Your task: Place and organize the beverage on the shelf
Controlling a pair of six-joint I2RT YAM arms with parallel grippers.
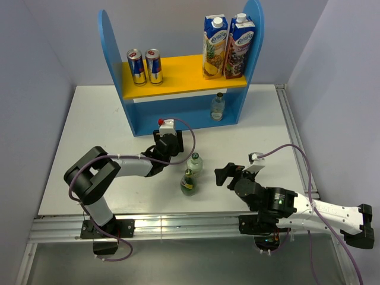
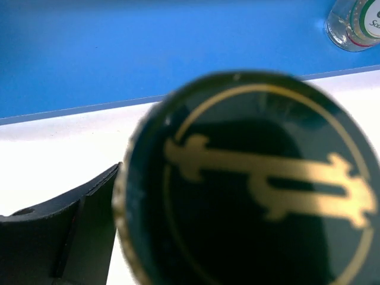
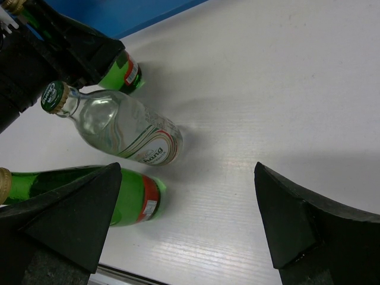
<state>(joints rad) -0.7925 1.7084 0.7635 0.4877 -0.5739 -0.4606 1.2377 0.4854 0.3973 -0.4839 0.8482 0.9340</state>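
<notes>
1. The left jaws (image 1: 168,145) are straddling a dark green bottle (image 3: 123,72) that is standing on the surface (image 1: 267,124) just in front of the shelf (image 1: 110,41). One finger (image 2: 71,225) is showing beside the bottle's cap and the other is hiding behind it, so I cannot tell whether they are pressing on the glass.
2. That cap (image 2: 249,178) is filling the left wrist view. It is blurred, showing a gold ring and a gold emblem on dark green, and no lettering can be made out.
3. The right jaws (image 3: 189,178) are gaping wide with nothing between them, hanging over the surface to the right of the bottles.
4. Between the two arms a clear bottle (image 3: 122,130) is standing, wearing a green cap and a label with red and green stripes. Its wording is facing the camera upside down and is not reading whole.
5. Just near of it a second green bottle (image 3: 136,199) with a red-and-white label is standing, partly hiding behind a right finger (image 3: 71,214).
6. On the shelf's lower level, at the right, another clear bottle (image 1: 218,107) is standing. The left wrist view is cutting it off, leaving only "So".
7. On the upper board (image 1: 184,77) a blue-and-silver can (image 1: 136,66) and a second can (image 1: 154,65) are standing at the left. A juice carton (image 1: 214,46) and a second carton (image 1: 238,46) are standing at the right, their print too small to read.
</notes>
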